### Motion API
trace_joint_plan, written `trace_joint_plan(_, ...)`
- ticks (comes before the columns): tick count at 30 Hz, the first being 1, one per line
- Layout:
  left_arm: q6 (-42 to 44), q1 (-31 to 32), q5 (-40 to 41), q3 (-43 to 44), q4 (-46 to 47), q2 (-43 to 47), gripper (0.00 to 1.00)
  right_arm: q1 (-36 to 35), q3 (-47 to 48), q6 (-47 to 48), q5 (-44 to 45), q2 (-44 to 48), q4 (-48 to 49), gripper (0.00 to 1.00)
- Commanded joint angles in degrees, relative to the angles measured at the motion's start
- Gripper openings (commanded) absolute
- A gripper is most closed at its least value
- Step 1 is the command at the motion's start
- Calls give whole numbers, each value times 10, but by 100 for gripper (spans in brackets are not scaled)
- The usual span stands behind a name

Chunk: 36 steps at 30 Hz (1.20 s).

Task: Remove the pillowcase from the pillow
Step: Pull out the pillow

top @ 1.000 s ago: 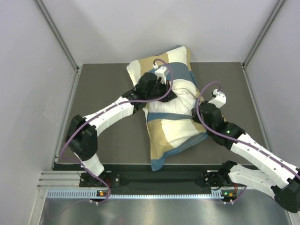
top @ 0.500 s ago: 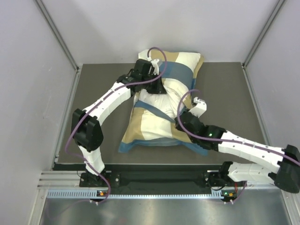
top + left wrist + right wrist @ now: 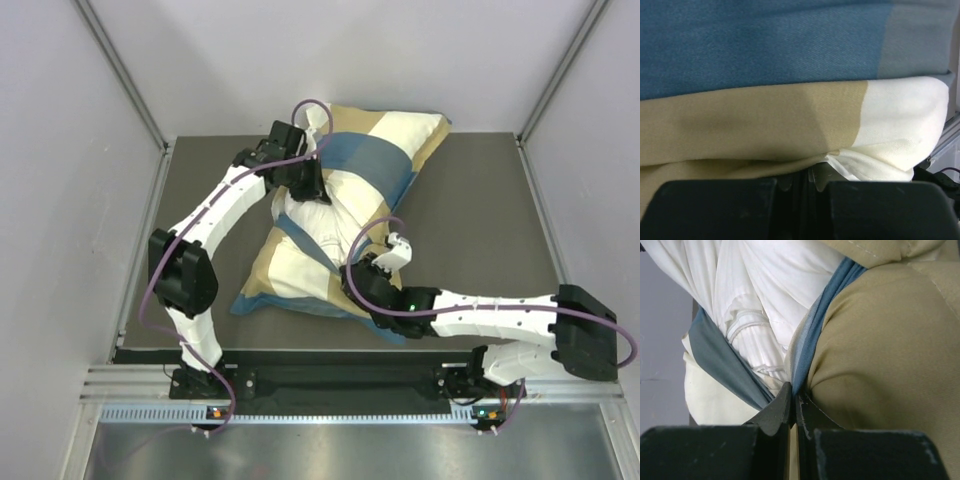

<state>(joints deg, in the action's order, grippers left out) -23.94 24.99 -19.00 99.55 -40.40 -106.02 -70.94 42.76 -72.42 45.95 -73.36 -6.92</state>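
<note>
As the arms moved: within the last second the large soft checked pillowcase in blue, tan and cream point(image 3: 365, 155) has swung from lying near-to-far to lying slantwise, far right to near left.
Pillow: you see the plump plain white pillow point(image 3: 318, 225) bunched at the middle of the bundle; most of it is still covered.
Left end effector point(image 3: 308, 185): closed on a fold of tan and cream fabric at the left of the bundle's middle. It has drawn back and leftward.
Right end effector point(image 3: 350, 278): clamped on the blue edge point(image 3: 825, 305). Its arm has swept left and now lies low along the near side.
Meaning: judged from this, the opening is being stretched, but removal is barely begun.
Edges: the far right corner sits close to the back wall, and the near left corner is near the edge of the dark grey worktop point(image 3: 480, 200).
Open room: you have broad bare worktop to the right and a narrower strip to the left.
</note>
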Motion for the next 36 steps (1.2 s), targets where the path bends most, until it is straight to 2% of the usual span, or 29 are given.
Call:
trace_joint_plan(1,0,-126,297,97,417,-15,0,-142,-66,-10,-311,-52,-221,0)
trace_joint_plan(5,4,-128,285,106,416,-24,0,-168,-89,-43,-330,-54,-201,0)
trace_joint_plan(8,10,-128,265,61,445,-4,0,-168,-96,-43,-322,-56,-190,0)
trace_joint_plan(9,20,-127,251,37,486,6,0,-164,-91,-39,-319,-65,-185,0)
trace_joint_plan(12,34,-123,202,-76,531,66,0,-136,-88,-17,-320,-98,-127,0)
trace_joint_plan(13,36,-121,167,-140,557,84,0,-127,-89,-7,-323,-108,-109,0)
trace_joint_plan(16,61,-101,133,-260,592,174,0,-88,-85,28,-324,-146,-58,0)
trace_joint_plan(18,116,-59,150,-331,610,206,0,-64,-73,52,-315,-162,-43,0)
trace_joint_plan(20,153,-37,155,-353,604,246,0,-54,-64,64,-297,-162,-43,0)
trace_joint_plan(21,157,-22,162,-376,601,261,5,-47,-64,64,-291,-159,-43,0)
trace_joint_plan(22,160,-16,165,-390,604,290,23,-44,-65,64,-284,-155,-42,0)
trace_joint_plan(23,166,-11,171,-403,607,307,36,-40,-71,63,-272,-145,-41,0)
trace_joint_plan(26,195,12,179,-446,606,371,67,-29,-79,67,-260,-123,-34,0)
trace_joint_plan(28,206,31,177,-472,600,417,73,-23,-79,72,-256,-118,-33,0)
trace_joint_plan(30,210,47,143,-475,564,440,78,-23,-75,76,-255,-115,-33,0)
trace_joint_plan(36,233,132,140,-464,431,470,80,-23,-75,77,-252,-98,-34,0)
